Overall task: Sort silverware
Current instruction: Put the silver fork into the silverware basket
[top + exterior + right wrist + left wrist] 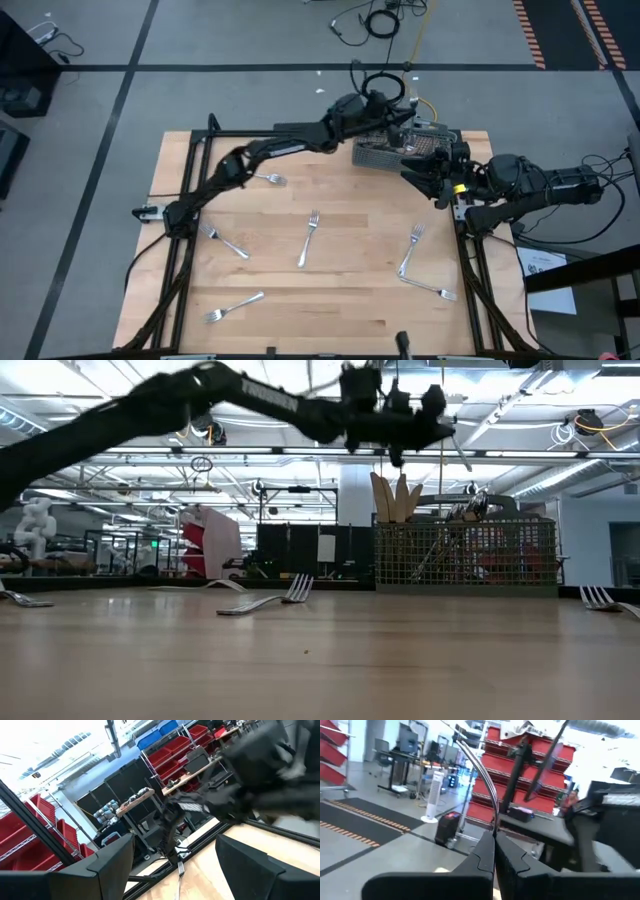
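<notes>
Bright overhead light, blurred wrist views

Six forks lie flat, scattered on worktop: nearest fork [269,179] below left tool [408,128]; one slim utensil [481,770] clamped upright in that tool.

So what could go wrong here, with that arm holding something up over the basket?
The left claw pinches a thin piece of silverware only at its end, so it might swing or slip. Both arms crowd the grey caddy, with the open right claw close by; they could bump or tip it.
</notes>
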Robot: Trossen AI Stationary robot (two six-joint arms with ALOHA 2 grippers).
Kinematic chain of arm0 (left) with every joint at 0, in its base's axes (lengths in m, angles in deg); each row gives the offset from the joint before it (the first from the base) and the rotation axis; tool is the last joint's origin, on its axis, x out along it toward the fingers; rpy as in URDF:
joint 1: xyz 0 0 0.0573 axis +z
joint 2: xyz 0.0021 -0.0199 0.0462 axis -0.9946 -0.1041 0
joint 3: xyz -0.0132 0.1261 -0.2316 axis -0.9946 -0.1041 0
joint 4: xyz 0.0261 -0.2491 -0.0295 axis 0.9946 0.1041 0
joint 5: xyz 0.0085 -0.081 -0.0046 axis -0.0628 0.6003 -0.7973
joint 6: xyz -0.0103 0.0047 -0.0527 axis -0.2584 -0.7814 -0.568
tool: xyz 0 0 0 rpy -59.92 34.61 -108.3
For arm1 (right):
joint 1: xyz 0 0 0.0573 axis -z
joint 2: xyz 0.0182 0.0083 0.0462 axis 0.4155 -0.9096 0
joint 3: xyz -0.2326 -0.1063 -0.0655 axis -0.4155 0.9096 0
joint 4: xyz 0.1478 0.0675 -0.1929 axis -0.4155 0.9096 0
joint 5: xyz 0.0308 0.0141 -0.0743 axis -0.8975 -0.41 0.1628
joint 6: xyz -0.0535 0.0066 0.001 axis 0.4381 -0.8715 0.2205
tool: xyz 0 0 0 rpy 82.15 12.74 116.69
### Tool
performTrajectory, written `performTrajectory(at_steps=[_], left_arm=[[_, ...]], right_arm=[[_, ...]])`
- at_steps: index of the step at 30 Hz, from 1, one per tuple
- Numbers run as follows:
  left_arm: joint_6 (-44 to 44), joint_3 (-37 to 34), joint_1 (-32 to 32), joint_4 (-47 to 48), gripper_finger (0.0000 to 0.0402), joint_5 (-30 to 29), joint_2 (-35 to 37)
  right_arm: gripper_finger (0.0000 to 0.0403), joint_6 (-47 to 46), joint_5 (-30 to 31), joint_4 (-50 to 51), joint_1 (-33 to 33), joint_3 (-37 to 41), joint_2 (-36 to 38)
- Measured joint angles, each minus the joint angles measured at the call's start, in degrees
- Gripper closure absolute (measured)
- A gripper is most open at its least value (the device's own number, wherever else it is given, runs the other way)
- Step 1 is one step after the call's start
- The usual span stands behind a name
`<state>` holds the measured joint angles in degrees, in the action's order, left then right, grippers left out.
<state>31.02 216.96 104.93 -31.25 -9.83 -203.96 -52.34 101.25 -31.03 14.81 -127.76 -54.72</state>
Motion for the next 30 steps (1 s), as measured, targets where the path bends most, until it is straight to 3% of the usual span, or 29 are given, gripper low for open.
performTrajectory(at_steps=[2, 5, 11, 18, 30], left_arm=[[-0.14, -2.19, 0.09, -6.68, 0.0396, -2.81, -1.8], [-0.08, -2.52, -0.04, -6.41, 0.0397, -9.06, -3.37], [1.36, -2.41, -0.38, -6.94, 0.0398, -10.35, -4.52], [12.23, -2.41, -1.62, -7.61, 0.0398, -11.75, -4.54], [15.1, -2.41, -2.39, -7.63, 0.0398, -11.51, -4.54]], right_arm=[[0.0133, 0.0, 0.0, -0.02, 0.0, 0.0, 0.0], [0.0133, 0.0, 0.2, -0.07, 0.0, 0.0, 0.0], [0.0133, -0.36, 0.66, -0.11, 0.0, 0.0, -0.02], [0.0133, -0.94, 1.46, -0.16, 0.0, 0.0, -0.02], [0.0133, -1.97, 1.41, -0.14, 0.0, 0.0, -0.25]])
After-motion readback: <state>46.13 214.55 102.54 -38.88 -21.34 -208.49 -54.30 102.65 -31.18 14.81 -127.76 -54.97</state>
